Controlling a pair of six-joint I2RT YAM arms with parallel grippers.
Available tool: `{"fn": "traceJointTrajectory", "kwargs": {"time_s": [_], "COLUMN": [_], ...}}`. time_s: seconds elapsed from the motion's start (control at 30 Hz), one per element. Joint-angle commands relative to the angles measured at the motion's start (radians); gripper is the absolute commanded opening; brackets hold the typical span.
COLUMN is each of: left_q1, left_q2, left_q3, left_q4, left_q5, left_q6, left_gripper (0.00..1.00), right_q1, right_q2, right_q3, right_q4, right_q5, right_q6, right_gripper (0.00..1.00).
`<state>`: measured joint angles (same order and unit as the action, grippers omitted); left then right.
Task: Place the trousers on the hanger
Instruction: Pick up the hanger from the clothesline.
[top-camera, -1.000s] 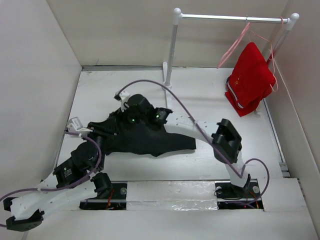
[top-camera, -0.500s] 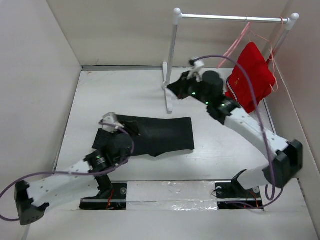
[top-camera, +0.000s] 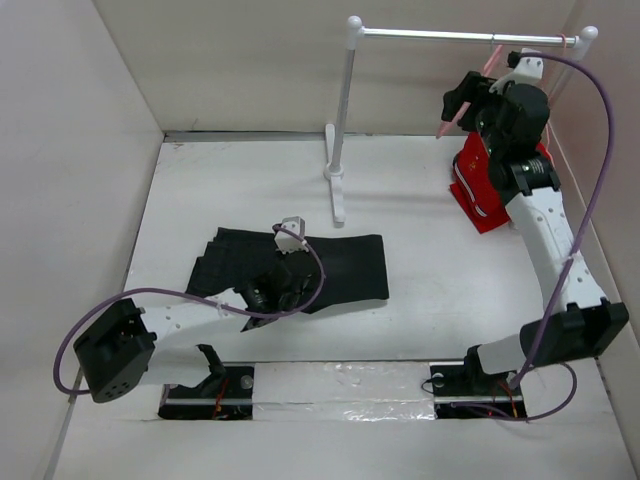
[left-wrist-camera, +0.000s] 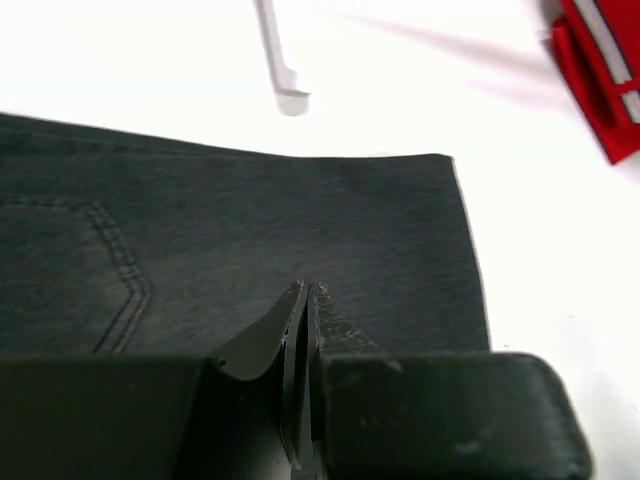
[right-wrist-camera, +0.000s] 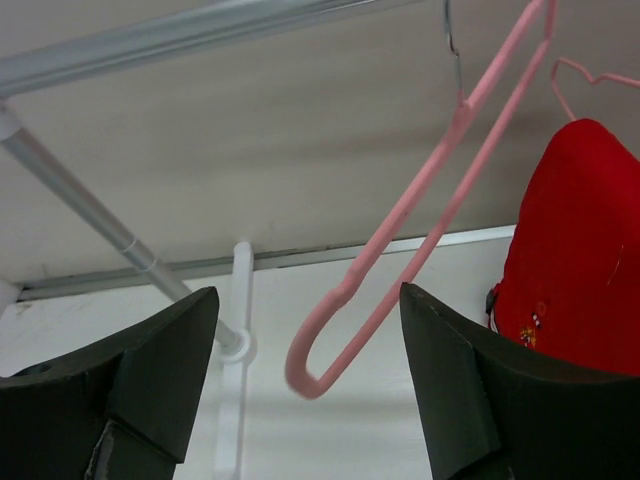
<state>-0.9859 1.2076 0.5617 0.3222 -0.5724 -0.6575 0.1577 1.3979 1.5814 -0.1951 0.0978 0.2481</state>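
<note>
Barely started: trousers (top-camera: 330, 265) lie flat on the desk in front of the rack (top-camera: 345, 120), left hand (left-wrist-camera: 305, 330) clenched over them, hanger (right-wrist-camera: 400, 205) bare on the rack, right hand (right-wrist-camera: 305, 345) released beside it.

Overhead rear view, close wrist views, trousers (top-camera: 345, 265) shared

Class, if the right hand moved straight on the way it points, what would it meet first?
Probably the thin pale-pink triangular hanger, framed between the fingers of the open right hand; depth is unclear.
</note>
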Motion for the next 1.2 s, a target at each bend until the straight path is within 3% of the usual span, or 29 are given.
{"fn": "traceJointTrajectory", "kwargs": {"time_s": [0.0,0.3,0.43,0.73,0.8,0.93,1.03,1.17], "left_q1": [0.006,0.006,0.006,0.006,0.006,0.006,0.006,0.006], "left_q2": [-0.036,-0.108,-0.132,-0.108,-0.103,-0.097,-0.095,-0.103], "left_q3": [0.001,-0.056,-0.077,-0.056,-0.055,-0.039,-0.008,0.044], "left_q4": [0.1,0.084,0.103,0.114,0.117,0.13,0.123,0.123], "left_q5": [0.043,0.052,0.051,0.081,0.074,0.092,0.089,0.109], "left_q6": [0.036,0.022,0.021,0.019,0.019,0.022,0.045,0.073], "left_gripper": [0.0,0.0,0.0,0.0,0.0,0.0,0.05,0.19], "right_q1": [-0.023,-0.087,-0.087,-0.109,-0.109,-0.118,-0.118,-0.127], "right_q2": [0.064,0.234,0.194,0.138,0.139,0.127,0.102,0.056], "right_q3": [0.101,0.263,0.18,0.109,0.12,0.111,0.08,0.049], "right_q4": [-0.082,-0.155,-0.104,-0.073,-0.092,-0.103,-0.073,-0.024], "right_q5": [0.051,-0.001,-0.004,-0.029,-0.046,-0.026,-0.026,-0.007], "right_q6": [-0.029,0.011,0.025,0.017,0.005,-0.012,-0.015,-0.021], "right_gripper": [0.8,0.75,0.57,0.26,0.24,0.05,0.0,0.0]}}
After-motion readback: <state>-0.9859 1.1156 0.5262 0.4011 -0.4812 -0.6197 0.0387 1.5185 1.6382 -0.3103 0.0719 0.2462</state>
